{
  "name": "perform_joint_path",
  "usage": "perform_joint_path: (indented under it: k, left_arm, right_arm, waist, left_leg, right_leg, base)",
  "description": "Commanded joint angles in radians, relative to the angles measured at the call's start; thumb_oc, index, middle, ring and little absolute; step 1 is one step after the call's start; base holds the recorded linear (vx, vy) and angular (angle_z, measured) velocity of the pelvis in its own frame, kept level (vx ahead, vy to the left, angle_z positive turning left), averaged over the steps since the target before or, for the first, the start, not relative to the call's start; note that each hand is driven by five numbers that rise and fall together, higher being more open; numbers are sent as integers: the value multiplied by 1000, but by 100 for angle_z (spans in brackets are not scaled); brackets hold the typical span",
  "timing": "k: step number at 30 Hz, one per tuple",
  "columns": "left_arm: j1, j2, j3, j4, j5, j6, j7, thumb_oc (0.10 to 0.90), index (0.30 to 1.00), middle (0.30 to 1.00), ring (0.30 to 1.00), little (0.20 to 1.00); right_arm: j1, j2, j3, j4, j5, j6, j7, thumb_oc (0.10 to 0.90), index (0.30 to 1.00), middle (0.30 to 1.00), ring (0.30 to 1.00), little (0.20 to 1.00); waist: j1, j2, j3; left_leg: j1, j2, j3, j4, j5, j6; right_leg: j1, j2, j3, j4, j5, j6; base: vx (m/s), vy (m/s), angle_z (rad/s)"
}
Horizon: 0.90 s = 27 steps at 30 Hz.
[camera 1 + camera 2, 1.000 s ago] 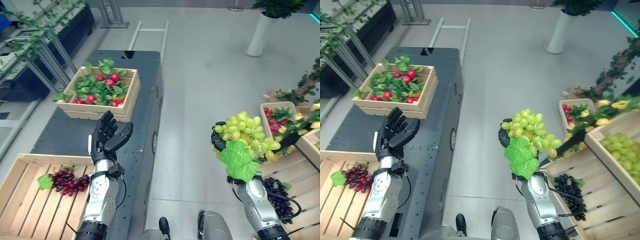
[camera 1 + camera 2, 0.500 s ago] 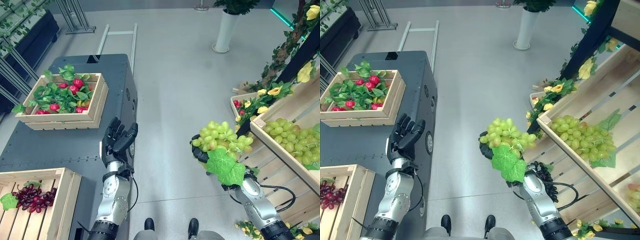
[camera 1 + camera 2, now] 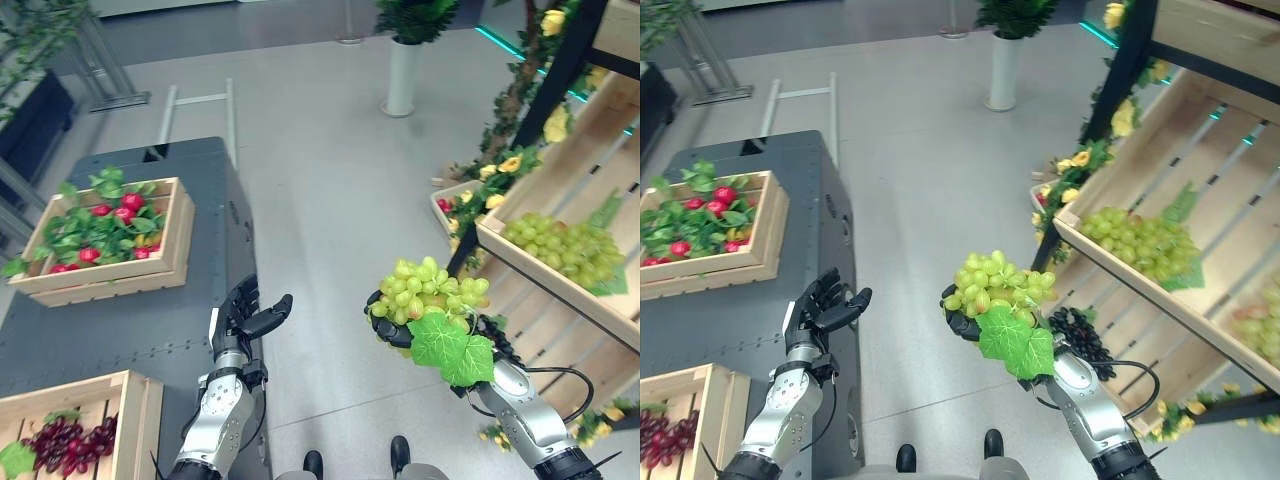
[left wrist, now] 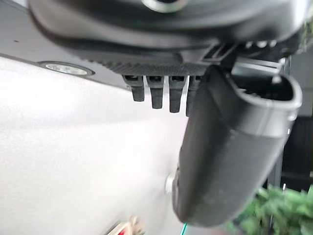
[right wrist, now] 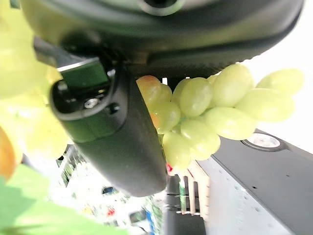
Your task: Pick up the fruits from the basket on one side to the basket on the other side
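Note:
My right hand (image 3: 392,333) is raised over the floor and shut on a bunch of green grapes (image 3: 430,290) with a large green leaf (image 3: 450,350). In the right wrist view the thumb (image 5: 122,142) curls under the grapes (image 5: 210,112). My left hand (image 3: 245,320) is held up open and empty at the edge of the dark table (image 3: 120,330); its straight fingers (image 4: 156,90) and thumb show in the left wrist view. A wooden crate (image 3: 135,420) at the lower left holds purple grapes (image 3: 65,438). On the right, a slanted shelf crate (image 3: 540,290) holds green grapes (image 3: 565,248).
A second crate (image 3: 110,282) of red fruits and leaves sits at the table's far left. Black grapes (image 3: 1078,332) lie in a lower shelf crate by my right arm. A small crate (image 3: 447,205) of fruit and a white plant pot (image 3: 400,75) stand on the floor.
The camera has swung to the right, bringing the shelf crates into view. My right hand still holds the green grapes up. The left hand stays open.

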Motion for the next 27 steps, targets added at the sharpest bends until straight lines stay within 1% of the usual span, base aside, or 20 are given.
perform_joint_path:
  k: [1, 3, 4, 5, 6, 8, 10, 11, 13, 15, 16, 17, 20, 22, 23, 24, 27]
  left_arm:
    - [-38, 29, -6, 50, 93, -43, -72, 800, 900, 900, 900, 900]
    - [-28, 21, -26, 82, 90, -22, -93, 800, 900, 900, 900, 900]
    - [-12, 7, -48, 131, 103, -21, -96, 800, 900, 900, 900, 900]
    - [-9, 5, -52, 138, 103, -20, -95, 800, 900, 900, 900, 900]
    - [-6, -8, -58, 178, 96, -14, -87, 800, 900, 900, 900, 900]
    - [-10, -20, -58, 211, 50, -12, -100, 800, 900, 900, 900, 900]
    - [-11, -55, -49, 275, 6, -22, -122, 800, 900, 900, 900, 900]
    - [-10, -63, -47, 297, 16, -13, -122, 800, 900, 900, 900, 900]
    - [-15, -67, -50, 358, 76, -17, -133, 800, 900, 900, 900, 900]
    - [-43, -71, -64, 427, 144, -16, -122, 800, 900, 900, 900, 900]
    - [-51, -71, -67, 441, 148, -11, -109, 800, 900, 900, 900, 900]
    - [-69, -73, -67, 468, 142, -2, -93, 800, 900, 900, 900, 900]
    - [-98, -76, -54, 485, 111, 17, -101, 800, 900, 900, 900, 900]
    - [-96, -77, -59, 469, 113, -3, -115, 800, 900, 900, 900, 900]
    - [-96, -77, -59, 469, 113, -3, -115, 800, 900, 900, 900, 900]
    - [-93, -76, -66, 452, 119, -20, -119, 800, 900, 900, 900, 900]
    - [-95, -65, -81, 429, 122, -38, -125, 800, 900, 900, 900, 900]
  right_arm:
    - [-72, 32, -91, -141, 130, -97, 101, 400, 300, 300, 300, 300]
    - [-72, 35, -94, -138, 137, -91, 100, 400, 300, 300, 300, 300]
    - [-73, 27, -102, -146, 169, -79, 108, 400, 300, 300, 300, 300]
    - [-73, 26, -105, -149, 177, -78, 109, 400, 300, 300, 300, 300]
    - [-72, 20, -118, -157, 207, -73, 120, 400, 300, 300, 300, 300]
    - [-74, 20, -129, -157, 228, -78, 118, 400, 300, 300, 300, 300]
    - [-79, 18, -157, -161, 256, -86, 129, 400, 300, 300, 300, 300]
    - [-77, 16, -172, -169, 269, -96, 136, 400, 300, 300, 300, 300]
    - [-75, 1, -205, -193, 287, -103, 138, 400, 300, 300, 300, 300]
    - [-85, -22, -234, -211, 281, -131, 128, 400, 300, 300, 300, 300]
    - [-91, -27, -241, -212, 283, -135, 126, 400, 300, 300, 300, 300]
    - [-103, -36, -250, -213, 279, -156, 117, 400, 300, 300, 300, 300]
    - [-138, -75, -284, -227, 281, -199, 79, 400, 300, 300, 300, 300]
    - [-165, -102, -317, -246, 277, -208, 54, 400, 300, 300, 300, 300]
    - [-165, -102, -317, -246, 277, -208, 54, 400, 300, 300, 300, 300]
    - [-185, -123, -337, -255, 271, -212, 39, 400, 300, 300, 300, 300]
    - [-234, -171, -372, -254, 257, -210, -11, 400, 300, 300, 300, 300]
  waist:
    - [-15, -16, -41]
    - [-18, -19, -43]
    - [-25, -22, -47]
    - [-26, -23, -48]
    - [-34, -29, -51]
    - [-39, -32, -52]
    - [-48, -37, -54]
    - [-52, -39, -54]
    - [-62, -42, -55]
    - [-74, -47, -52]
    - [-76, -48, -52]
    - [-80, -49, -51]
    - [-84, -54, -51]
    - [-86, -54, -54]
    - [-85, -54, -54]
    - [-87, -54, -55]
    - [-88, -54, -59]
  left_leg:
    - [-22, -45, -11, 11, -65, 41]
    - [-17, -46, -3, 9, -70, 44]
    - [-10, -46, 11, 9, -77, 47]
    - [-9, -46, 14, 9, -78, 48]
    - [-4, -43, 34, 9, -84, 50]
    - [0, -40, 46, 9, -87, 52]
    - [7, -38, 59, 9, -96, 55]
    - [8, -38, 62, 9, -99, 56]
    - [9, -36, 70, 9, -101, 57]
    - [8, -33, 80, 15, -105, 58]
    - [8, -32, 82, 17, -106, 58]
    - [9, -31, 84, 18, -107, 57]
    - [17, -29, 86, 16, -111, 57]
    - [22, -27, 88, 17, -116, 56]
    - [23, -27, 89, 17, -117, 56]
    - [25, -26, 90, 17, -120, 56]
    - [32, -25, 90, 12, -121, 53]
  right_leg:
    - [56, 61, -49, 6, -49, -54]
    - [58, 62, -41, 1, -45, -51]
    - [60, 63, -31, -1, -45, -49]
    - [60, 63, -28, -1, -45, -49]
    - [57, 64, -19, -1, -45, -49]
    - [57, 64, -12, -1, -45, -48]
    - [57, 67, 2, -1, -45, -47]
    - [56, 67, 7, -1, -45, -45]
    - [53, 68, 17, -1, -42, -42]
    - [46, 68, 30, 3, -37, -37]
    - [44, 69, 35, 6, -37, -36]
    - [42, 69, 40, 9, -36, -34]
    - [49, 70, 47, 5, -35, -33]
    - [55, 71, 53, 2, -37, -35]
    - [55, 72, 53, 2, -37, -35]
    - [57, 72, 55, 2, -39, -36]
    - [63, 74, 51, 1, -43, -40]
  base:
    - [8, 93, -28]
    - [23, 87, -22]
    - [26, 68, -11]
    - [29, 98, -9]
    - [11, 55, -14]
    - [18, 57, -17]
    - [24, 54, -8]
    - [8, 33, -13]
    - [-2, 21, -21]
    - [-16, 7, -8]
    - [-13, 1, -5]
    - [-2, -1, -13]
    - [25, 0, -18]
    - [35, 5, -5]
    - [0, 0, 0]
    - [0, 0, 0]
    - [4, 4, -1]
